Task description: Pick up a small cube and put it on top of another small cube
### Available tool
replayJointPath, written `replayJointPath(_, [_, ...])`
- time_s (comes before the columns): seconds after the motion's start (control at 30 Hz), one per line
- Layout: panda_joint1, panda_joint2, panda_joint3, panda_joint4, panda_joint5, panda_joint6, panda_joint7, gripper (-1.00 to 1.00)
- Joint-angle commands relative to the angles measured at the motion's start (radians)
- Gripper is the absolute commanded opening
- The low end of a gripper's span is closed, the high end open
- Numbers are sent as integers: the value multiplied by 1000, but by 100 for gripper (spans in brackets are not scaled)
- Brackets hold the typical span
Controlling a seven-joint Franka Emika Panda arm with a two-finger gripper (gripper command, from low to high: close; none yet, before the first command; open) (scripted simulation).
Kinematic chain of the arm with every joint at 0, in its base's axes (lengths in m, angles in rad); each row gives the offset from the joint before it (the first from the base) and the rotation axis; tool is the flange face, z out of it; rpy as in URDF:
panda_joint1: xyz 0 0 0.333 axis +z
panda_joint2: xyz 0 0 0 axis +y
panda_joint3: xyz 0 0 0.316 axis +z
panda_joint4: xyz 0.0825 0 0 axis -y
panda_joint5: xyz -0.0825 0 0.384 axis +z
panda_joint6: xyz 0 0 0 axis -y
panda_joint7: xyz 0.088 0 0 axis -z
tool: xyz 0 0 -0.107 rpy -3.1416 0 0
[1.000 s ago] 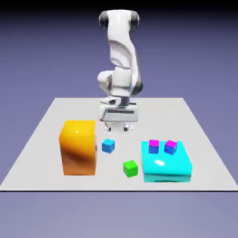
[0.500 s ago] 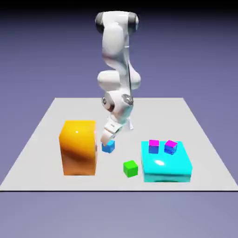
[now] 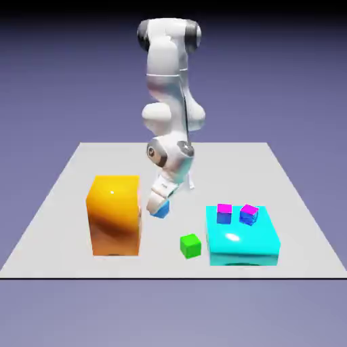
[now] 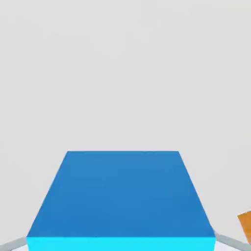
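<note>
With its two fingers closed on the small plain blue cube point(image 3: 161, 210), the white arm's gripper point(image 3: 157, 205) sits tilted just beside the upper right side of the tall glossy orange block point(image 3: 114, 215), near the middle of the flat grey table point(image 3: 284, 176). Whether that cube rests on the table or is just off it, exterior view cannot tell. In the hand view the small plain blue cube point(image 4: 121, 196) fills the lower half, large, between the thin grey fingertips point(image 4: 229, 240) at the bottom corners; a sliver of the orange block point(image 4: 245, 225) shows at the lower right. Small green cube point(image 3: 190, 245) lies alone on the table toward the near edge, between the orange block and the wide flat cyan block point(image 3: 242, 241), close to the cyan one. Two small blue cubes with magenta tops point(image 3: 224, 213) sit side by side, apart, on the cyan block's top near its far edge; the other point(image 3: 249, 215) is toward the exterior view's right.
</note>
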Motion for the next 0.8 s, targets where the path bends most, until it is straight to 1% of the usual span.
replayJointPath(0.0, [2, -30, 12, -9, 43, -15, -33, -100])
replayJointPath(0.1, [7, -120, 48, -37, 173, -62, -133, -100])
replayJointPath(0.17, [8, -130, 51, -40, 188, -67, -144, -100])
replayJointPath(0.7, [588, -57, 109, 538, 514, -541, -414, -100])
replayJointPath(0.77, [620, -53, 112, 570, 532, -567, -429, -100])
